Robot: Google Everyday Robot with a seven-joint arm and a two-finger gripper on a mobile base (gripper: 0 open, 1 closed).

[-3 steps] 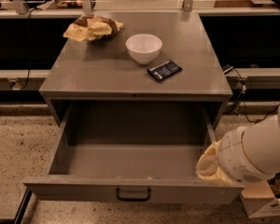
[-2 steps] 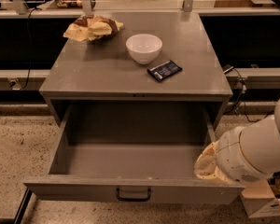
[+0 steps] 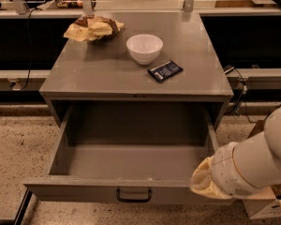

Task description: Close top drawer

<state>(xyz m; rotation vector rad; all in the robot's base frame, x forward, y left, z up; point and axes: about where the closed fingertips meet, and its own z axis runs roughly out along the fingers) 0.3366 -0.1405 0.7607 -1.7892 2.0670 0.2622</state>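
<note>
Camera view, open top drawer, arm hiding gripper at front-right corner

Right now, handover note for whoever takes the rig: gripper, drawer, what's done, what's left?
Gripper: at the front right corner of the top drawer, against its front edge. The arm comes in from lower right.
Top drawer: pulled far out. Handle sits centre front, with nothing on it.
Cabinet top: white bowl, dark packet, crumpled bag.
Done: nothing, the drawer is open.
Left: push the front in until it meets the cabinet.
</note>
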